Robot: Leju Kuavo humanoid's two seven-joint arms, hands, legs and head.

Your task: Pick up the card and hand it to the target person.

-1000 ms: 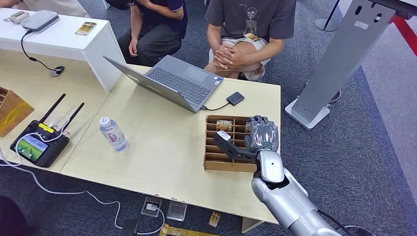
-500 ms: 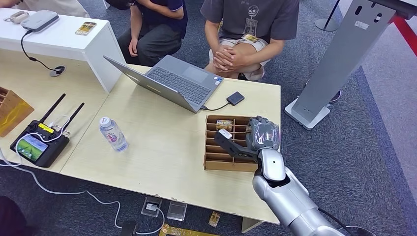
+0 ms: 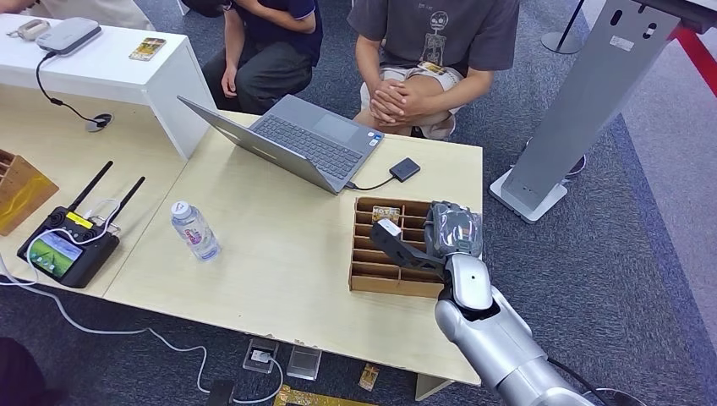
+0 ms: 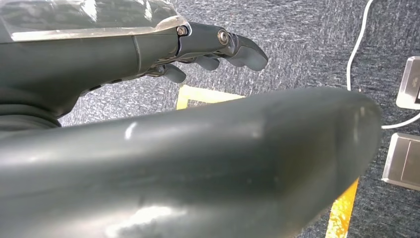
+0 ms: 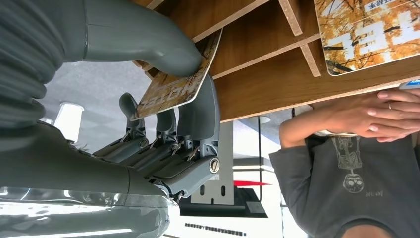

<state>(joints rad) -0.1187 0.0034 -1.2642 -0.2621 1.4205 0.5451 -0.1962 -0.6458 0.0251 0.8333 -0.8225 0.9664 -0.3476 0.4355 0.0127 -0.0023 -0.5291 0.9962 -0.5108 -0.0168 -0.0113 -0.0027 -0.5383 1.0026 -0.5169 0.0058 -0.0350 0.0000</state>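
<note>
My right hand point(image 3: 452, 230) is at the right side of the wooden slotted box point(image 3: 372, 275) on the table. In the right wrist view its thumb point(image 5: 148, 39) presses an autumn-print card point(image 5: 173, 84) against a finger, pinching it at a slot's edge. A second card point(image 5: 366, 34) lies in a far slot, also seen as the card point(image 3: 386, 213) at the box's back. A person in a grey T-shirt point(image 3: 431, 51) sits beyond the table with clasped hands. My left hand point(image 4: 198, 49) hangs over the carpet, holding nothing, fingers loosely apart.
An open laptop point(image 3: 296, 139) and a small black drive point(image 3: 404, 168) lie behind the box. A water bottle point(image 3: 194, 230) and a remote controller point(image 3: 63, 249) stand to the left. A second person point(image 3: 262, 51) sits at the back. A grey stand point(image 3: 583, 93) rises right of the table.
My right hand has edged slightly toward the far side of the box. The person in the grey T-shirt has shifted slightly to the right.
</note>
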